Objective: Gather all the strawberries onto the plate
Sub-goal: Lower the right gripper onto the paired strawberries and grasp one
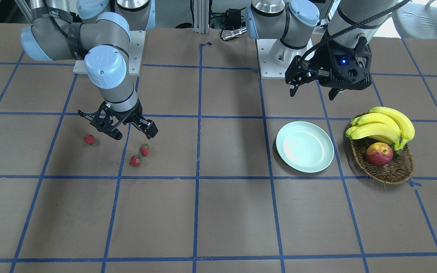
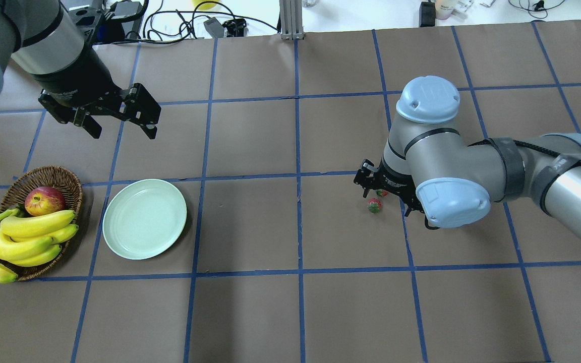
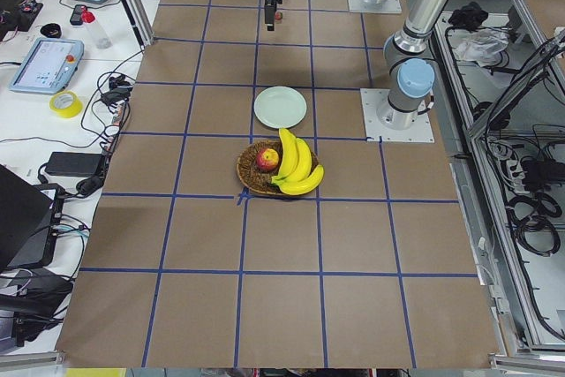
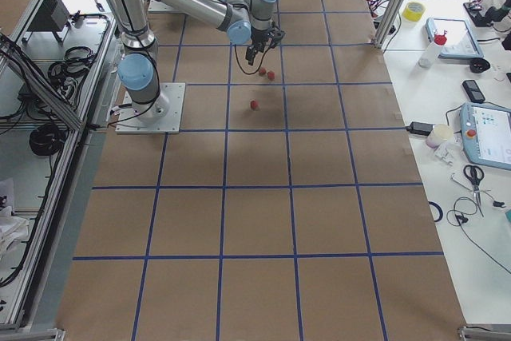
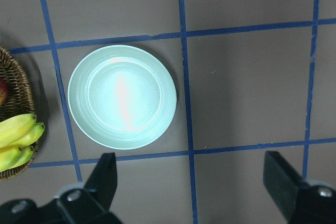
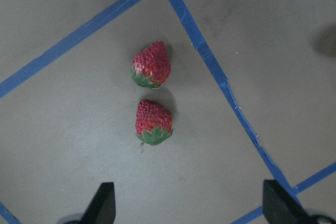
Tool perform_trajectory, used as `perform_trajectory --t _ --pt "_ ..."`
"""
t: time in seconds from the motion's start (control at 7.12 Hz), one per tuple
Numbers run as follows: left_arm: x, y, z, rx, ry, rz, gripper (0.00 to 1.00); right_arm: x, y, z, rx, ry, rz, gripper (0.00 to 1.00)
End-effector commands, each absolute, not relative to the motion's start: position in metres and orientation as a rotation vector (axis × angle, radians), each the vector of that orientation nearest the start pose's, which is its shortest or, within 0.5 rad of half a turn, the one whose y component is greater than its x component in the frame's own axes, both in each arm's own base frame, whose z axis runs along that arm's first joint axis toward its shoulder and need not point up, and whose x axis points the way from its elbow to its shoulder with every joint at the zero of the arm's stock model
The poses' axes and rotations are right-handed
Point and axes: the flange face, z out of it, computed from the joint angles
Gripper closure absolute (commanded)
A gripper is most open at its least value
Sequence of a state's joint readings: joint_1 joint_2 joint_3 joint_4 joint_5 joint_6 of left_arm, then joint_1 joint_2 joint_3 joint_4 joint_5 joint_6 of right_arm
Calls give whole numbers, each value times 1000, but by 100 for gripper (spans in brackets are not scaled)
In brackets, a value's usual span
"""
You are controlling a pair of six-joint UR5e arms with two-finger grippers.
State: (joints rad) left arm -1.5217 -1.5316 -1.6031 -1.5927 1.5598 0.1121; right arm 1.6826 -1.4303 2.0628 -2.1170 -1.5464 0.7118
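Nothing is collected yet: three strawberries [image 1: 144, 149] are left near the table's right end below the wide-open, empty right gripper [image 1: 133, 132], the plate [image 1: 304, 146] bare near the left end, the left gripper [image 1: 313, 93] likewise spread empty.

A robotics lab: tape-gridded table [image 3: 282, 306], 2 teach pendants [image 3: 46, 65], loose cables [image 3: 530, 209] alongside.

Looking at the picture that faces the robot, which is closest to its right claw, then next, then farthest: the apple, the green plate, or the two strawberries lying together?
1. The two strawberries, on the table just below the open right gripper.
2. The plate, well off toward the robot's left side.
3. The apple, farther still that way, in the basket beyond the plate.
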Motion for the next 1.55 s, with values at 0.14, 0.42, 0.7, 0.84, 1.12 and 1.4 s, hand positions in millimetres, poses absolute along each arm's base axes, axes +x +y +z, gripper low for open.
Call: perform_trajectory --t 0.14,0.42,0.7,0.84,1.12,1.4 --pt "-111 -480 488 104 3156 22 0 192 -468 200 1082 2943 76 3" --pt "-110 -480 488 101 3155 22 0 192 -473 186 1082 2945 59 4" --pt "-108 -484 488 97 3150 6 0 193 -473 178 1083 2938 95 6" --pt "-108 -485 490 99 3147 -13 0 193 -472 178 1081 2939 101 14" --pt "-106 -486 490 92 3144 -13 0 193 -471 176 1078 2944 114 72" --pt "-107 -487 486 87 3146 -1 0 193 -471 180 1068 2945 105 94"
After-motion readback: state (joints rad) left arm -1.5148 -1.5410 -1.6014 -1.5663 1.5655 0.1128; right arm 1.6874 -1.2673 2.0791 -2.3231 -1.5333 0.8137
